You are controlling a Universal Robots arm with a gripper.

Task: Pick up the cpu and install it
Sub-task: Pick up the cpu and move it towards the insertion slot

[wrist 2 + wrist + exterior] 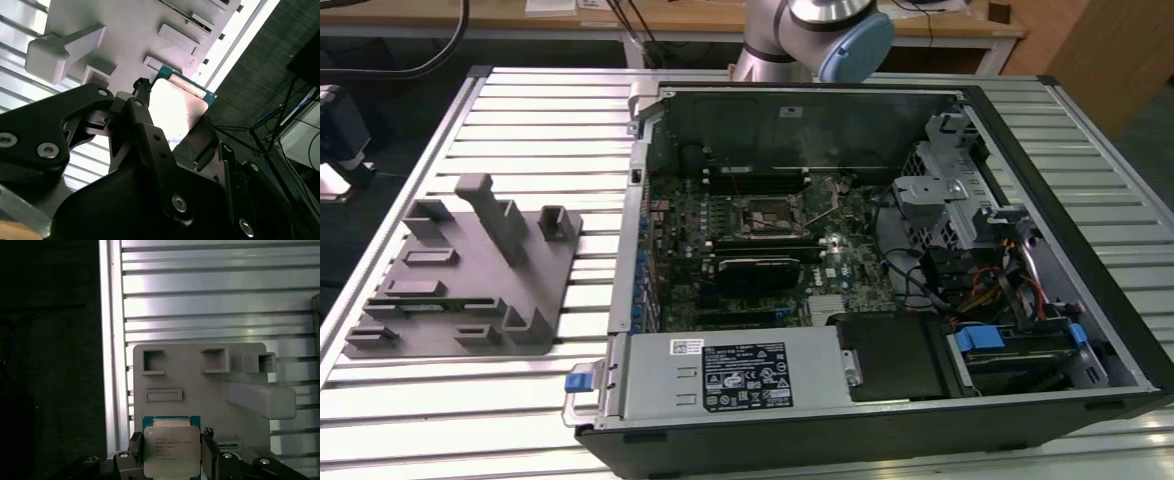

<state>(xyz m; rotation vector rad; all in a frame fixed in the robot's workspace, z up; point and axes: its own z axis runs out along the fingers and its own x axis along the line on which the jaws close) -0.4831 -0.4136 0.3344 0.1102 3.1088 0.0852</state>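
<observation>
**Cpu clamped in the tool over the grey fixture**

In the first wrist view, one cpu (171, 455), with a silver top and a green rim, sits between the two black fingers (207, 455) of the tool (171, 436). The tool is clenched on the cpu's opposite edges. The cpu is held over one grey fixture (200, 385) resting on the slatted metal tabletop (200, 300). The fixture shows three square pockets and one shallow rectangular recess.

In the exterior view, one open computer case (801, 125) lies just beside the fixture, toward the exterior view's right. Its motherboard carries one square socket (765, 215), flanked by memory slots. Cables and a drive cage crowd the case's side nearer the exterior view's right.
</observation>
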